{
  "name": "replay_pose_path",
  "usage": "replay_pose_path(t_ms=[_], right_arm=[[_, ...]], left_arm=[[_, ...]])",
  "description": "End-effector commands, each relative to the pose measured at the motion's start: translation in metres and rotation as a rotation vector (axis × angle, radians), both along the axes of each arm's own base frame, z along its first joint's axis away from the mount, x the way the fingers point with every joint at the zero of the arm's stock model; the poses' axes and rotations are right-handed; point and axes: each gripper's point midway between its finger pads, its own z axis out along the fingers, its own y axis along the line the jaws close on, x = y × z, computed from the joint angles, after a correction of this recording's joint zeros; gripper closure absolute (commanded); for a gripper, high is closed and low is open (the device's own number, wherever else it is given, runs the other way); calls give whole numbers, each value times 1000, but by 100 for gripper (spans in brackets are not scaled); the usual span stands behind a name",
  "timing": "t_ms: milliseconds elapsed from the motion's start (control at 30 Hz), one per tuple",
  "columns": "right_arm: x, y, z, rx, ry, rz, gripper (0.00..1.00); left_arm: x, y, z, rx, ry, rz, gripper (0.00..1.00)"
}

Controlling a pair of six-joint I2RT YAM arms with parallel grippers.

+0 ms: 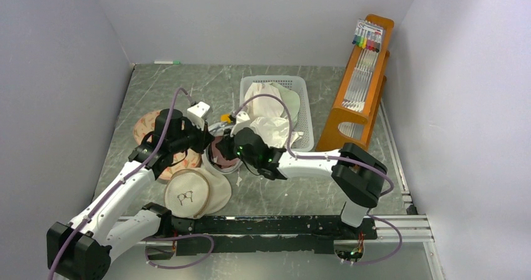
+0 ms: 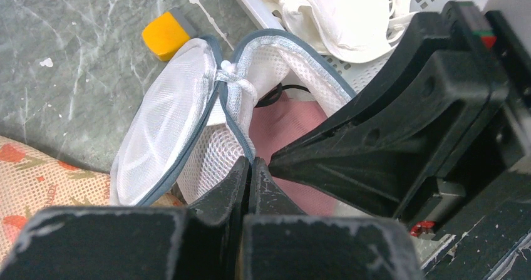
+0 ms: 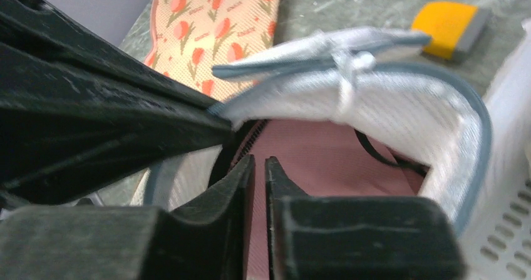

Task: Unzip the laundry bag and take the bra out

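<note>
The white mesh laundry bag (image 2: 166, 111) with its grey-blue zipper band lies open at mid-table (image 1: 226, 162). The dusty-pink bra (image 2: 285, 120) with a thin black strap shows inside it, and also in the right wrist view (image 3: 313, 155). My left gripper (image 2: 252, 167) is shut on the bag's near rim and holds the opening apart; in the top view it (image 1: 203, 139) is at the bag's left. My right gripper (image 3: 260, 164) reaches into the opening from the right (image 1: 233, 147). Its fingers are nearly together, with nothing pinched between them.
A white basket (image 1: 302, 86) of white garments (image 1: 269, 114) stands just behind the bag. An orange wooden rack (image 1: 360, 86) is at the far right. A beige pouch with a glasses print (image 1: 191, 192) and a floral pad (image 3: 213, 23) lie to the left. A yellow block (image 2: 164, 34) sits beside the bag.
</note>
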Motion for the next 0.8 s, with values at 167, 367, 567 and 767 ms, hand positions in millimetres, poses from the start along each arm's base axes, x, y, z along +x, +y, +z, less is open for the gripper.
replay_pose_path(t_ms=[167,367,567,767], right_arm=[[11,21,1,-109,-91,76,65],[2,20,-11,-89,-100,90,54],[0,29,-42,-125,-68,96,51],[5,18,-42,-175,-100,18,70]], left_arm=[[0,-5,7,4,-33,-12,93],[0,-7,6,3,-27,-22,93],[-1,-8,6,-1,-27,-23,93],[0,-7,5,6,-21,-18,93]])
